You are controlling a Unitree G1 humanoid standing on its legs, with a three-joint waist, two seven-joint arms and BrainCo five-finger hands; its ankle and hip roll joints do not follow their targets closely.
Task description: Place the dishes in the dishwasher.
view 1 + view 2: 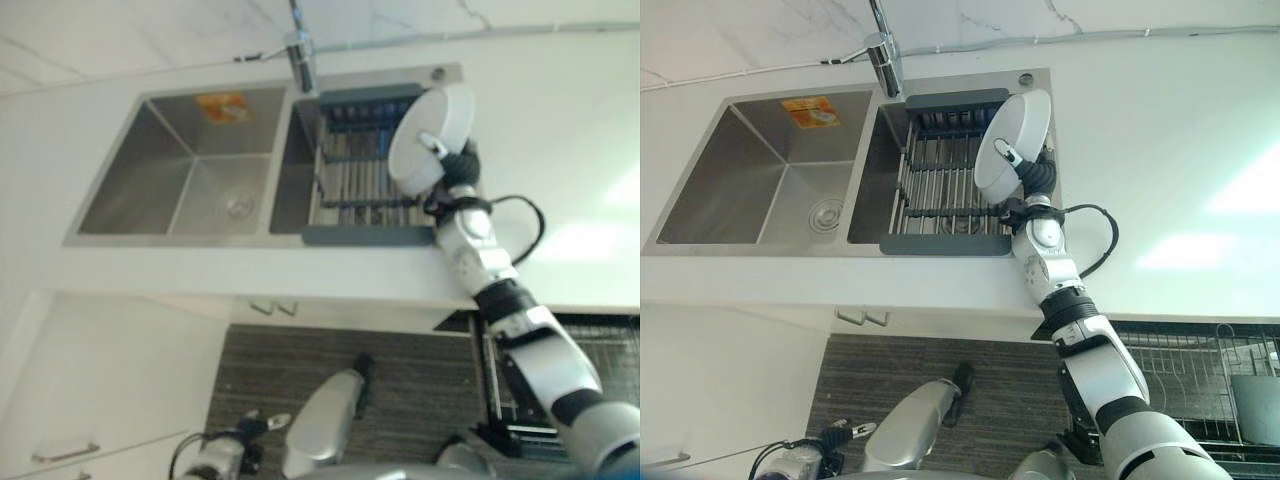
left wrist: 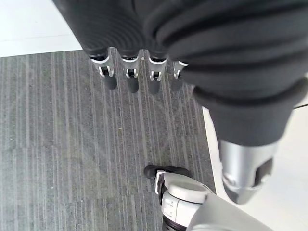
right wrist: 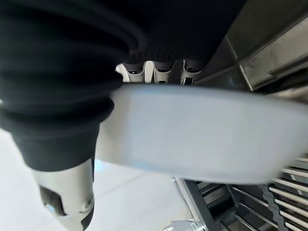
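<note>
Bowl (image 1: 1015,140): white, tilted on edge, held above the right side of the drying rack, clear of the bars; its underside faces the head camera.
Left hand (image 2: 139,79): hangs low over the grey striped floor (image 2: 72,144); fingers straight and side by side, holding nothing.
Sink (image 1: 770,170): stainless double basin set in the white tabletop (image 1: 1160,150); left basin bare, with an orange sticker on its back wall.
Faucet (image 1: 882,45): stands at the back edge between the basins.
Drying rack (image 1: 940,190): dark-framed, metal bars, seated in the right basin.
Right hand (image 1: 1032,172): fingers (image 3: 156,70) behind the bowl, thumb across its front, clasping its body.
Dishwasher basket (image 1: 1200,380): wire, pulled out below the tabletop edge, at far right.
</note>
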